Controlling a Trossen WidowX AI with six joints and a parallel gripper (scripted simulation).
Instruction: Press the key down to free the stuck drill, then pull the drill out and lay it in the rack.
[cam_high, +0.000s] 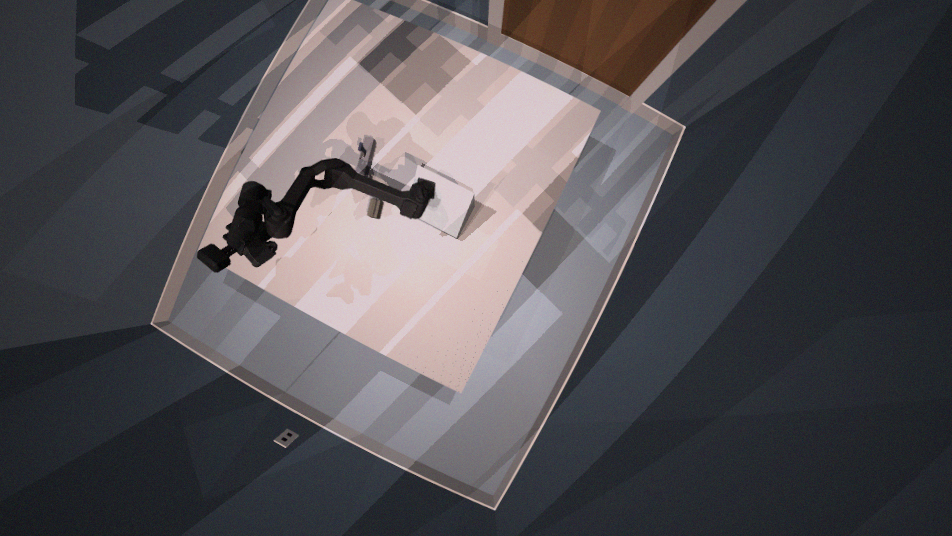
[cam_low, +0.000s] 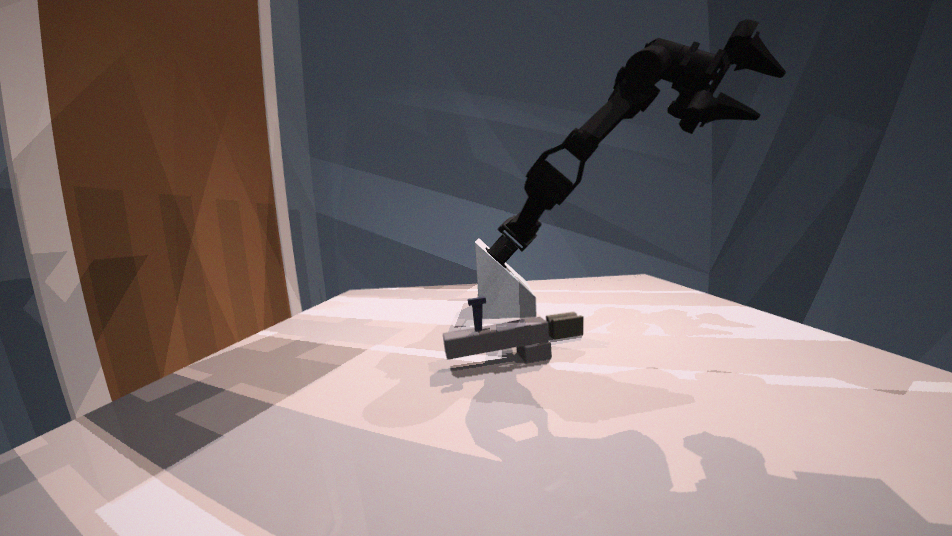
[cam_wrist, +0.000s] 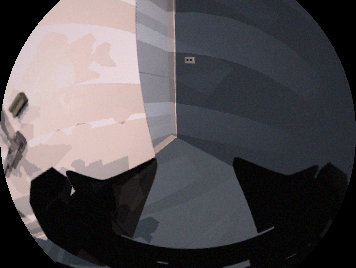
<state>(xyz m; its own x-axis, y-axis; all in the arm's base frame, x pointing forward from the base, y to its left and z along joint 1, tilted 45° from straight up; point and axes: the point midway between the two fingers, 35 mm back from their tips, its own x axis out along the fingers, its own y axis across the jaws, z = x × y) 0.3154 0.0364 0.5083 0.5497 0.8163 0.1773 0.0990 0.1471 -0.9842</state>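
Note:
My gripper (cam_low: 771, 95) (cam_wrist: 195, 162) is wide open and empty, high above the table and well away from the task's objects. A small dark blue T-shaped piece (cam_low: 476, 314) stands upright at a long grey bar (cam_low: 496, 338) (cam_high: 369, 154). The bar is slightly tilted, and a grey block (cam_low: 534, 352) sits under its right part. An olive-brown block (cam_low: 564, 326) (cam_high: 375, 208) (cam_wrist: 19, 105) with a grooved top is beyond the bar's end. I cannot tell surely which pieces are the key, drill and rack. Parts near the bar are blurred in the wrist view.
My arm is mounted on a white wedge-shaped base (cam_high: 449, 206) (cam_low: 500, 289) close behind the bar. The pale table (cam_high: 426, 319) (cam_low: 666, 359) has edges, with walls around it. A brown door (cam_high: 599, 39) (cam_low: 159, 166) and a wall outlet (cam_high: 285, 437) (cam_wrist: 189, 60) also show.

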